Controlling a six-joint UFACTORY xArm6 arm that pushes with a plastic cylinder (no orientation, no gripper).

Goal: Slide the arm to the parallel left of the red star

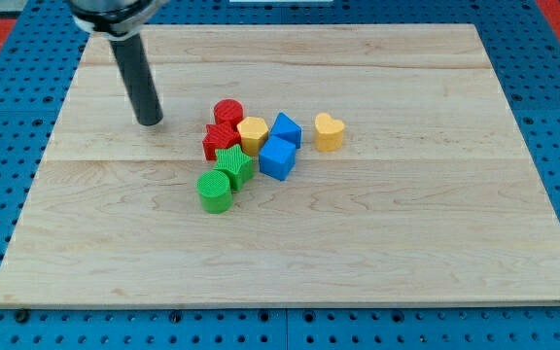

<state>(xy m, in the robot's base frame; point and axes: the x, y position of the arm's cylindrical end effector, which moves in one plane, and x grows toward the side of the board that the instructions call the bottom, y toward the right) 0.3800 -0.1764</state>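
The red star [220, 139] lies near the middle of the wooden board [436, 224], at the left side of a tight cluster of blocks. A red cylinder [228, 112] touches it just above. My tip [150, 122] rests on the board to the left of the red star and slightly above its level, with a gap of bare wood between them. The dark rod rises from the tip toward the view's top left.
A yellow hexagon [253, 131], two blue blocks [285, 128] [277, 157], a green star [233, 164] and a green cylinder [215, 192] crowd next to the red star. A yellow heart [329, 131] sits apart at the right. Blue pegboard surrounds the board.
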